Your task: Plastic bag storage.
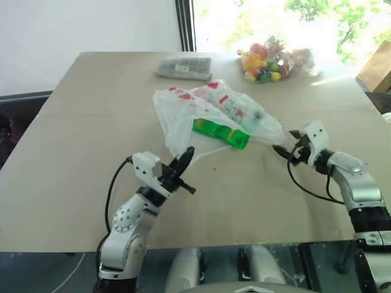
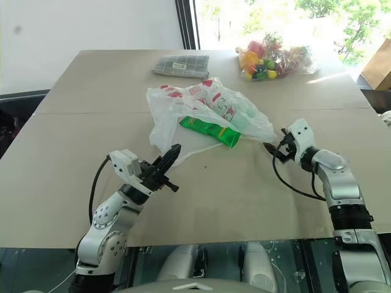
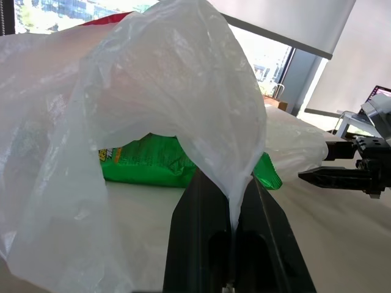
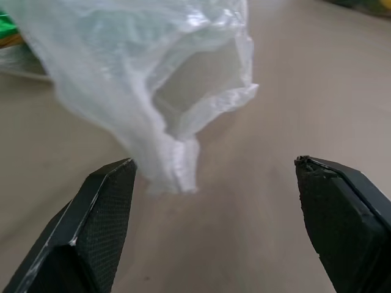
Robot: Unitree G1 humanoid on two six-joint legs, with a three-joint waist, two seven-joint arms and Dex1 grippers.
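- The bag [image 1: 208, 113] lies in the middle of the table [image 1: 73, 152], over a green packet [image 1: 221, 132].
- The left gripper [image 3: 235, 207] is closed on the bag's near edge.
- The right gripper [image 4: 214, 183] is wide apart, just beside the bag's handle loop [image 4: 177, 165], holding nothing.

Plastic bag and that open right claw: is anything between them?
Nothing visible. The right gripper has its jaws wide open, and the plastic bag and its twisted end lie just ahead of them over bare table.
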